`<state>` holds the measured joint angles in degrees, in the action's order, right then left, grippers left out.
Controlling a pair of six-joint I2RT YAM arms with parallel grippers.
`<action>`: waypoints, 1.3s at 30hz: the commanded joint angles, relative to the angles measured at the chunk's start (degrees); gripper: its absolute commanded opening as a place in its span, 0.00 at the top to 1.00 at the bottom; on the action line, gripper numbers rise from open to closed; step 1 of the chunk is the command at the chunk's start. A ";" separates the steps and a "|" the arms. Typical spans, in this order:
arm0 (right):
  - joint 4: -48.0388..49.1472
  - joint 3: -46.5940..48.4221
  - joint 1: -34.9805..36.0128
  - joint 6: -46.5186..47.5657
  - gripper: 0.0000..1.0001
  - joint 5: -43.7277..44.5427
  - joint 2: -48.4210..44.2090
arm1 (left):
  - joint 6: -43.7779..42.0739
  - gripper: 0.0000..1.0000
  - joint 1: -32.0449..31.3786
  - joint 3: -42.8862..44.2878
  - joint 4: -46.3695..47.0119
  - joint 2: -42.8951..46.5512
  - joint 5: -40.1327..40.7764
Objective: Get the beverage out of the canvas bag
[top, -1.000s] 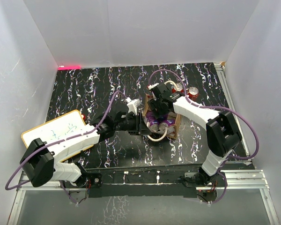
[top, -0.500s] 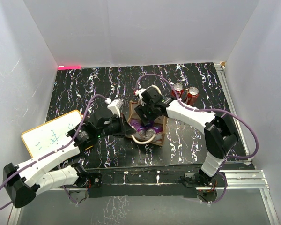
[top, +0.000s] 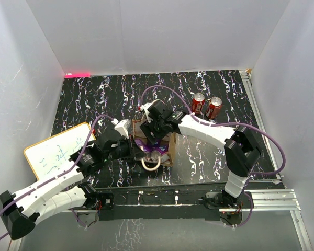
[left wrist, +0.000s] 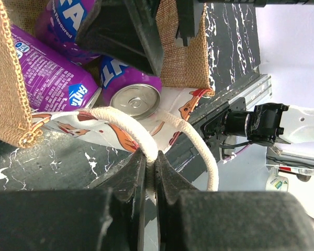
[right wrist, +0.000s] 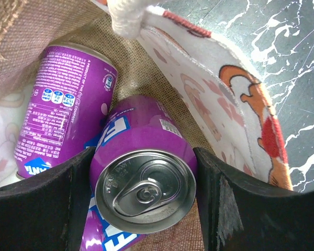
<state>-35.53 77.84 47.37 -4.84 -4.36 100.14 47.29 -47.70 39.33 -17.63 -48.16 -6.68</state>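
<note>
Right wrist view: my right jaws clamp a purple soda can (right wrist: pixel 146 183) by its sides, deep inside the canvas bag (left wrist: pixel 180 47) in the middle of the desk (top: pixel 94 99) (a second purple can (right wrist: pixel 57 99) lies beside it). My left jaws pinch shut on the rope handle (left wrist: pixel 125 123), bracing the bag. Extraction is at hand, I judge; next calls for a straight lift clear of the rim.
</note>
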 commanded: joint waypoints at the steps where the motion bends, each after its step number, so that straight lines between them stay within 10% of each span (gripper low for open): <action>1: 2.10 5.68 -0.50 -5.60 0.91 -6.07 -5.21 | 0.09 1.00 0.18 -0.60 -2.60 2.04 1.80; 16: -0.71 -0.37 -3.64 -0.44 0.92 -27.99 -9.69 | 0.44 1.00 0.18 -1.45 -1.63 2.10 1.42; 39: -0.06 -3.69 -8.07 -0.03 0.92 -26.42 -21.70 | 0.17 1.00 0.15 -1.35 -2.68 3.00 2.81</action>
<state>-39.66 73.56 38.94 -4.49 -30.06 84.12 47.81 -47.70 38.22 -18.98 -45.98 -5.23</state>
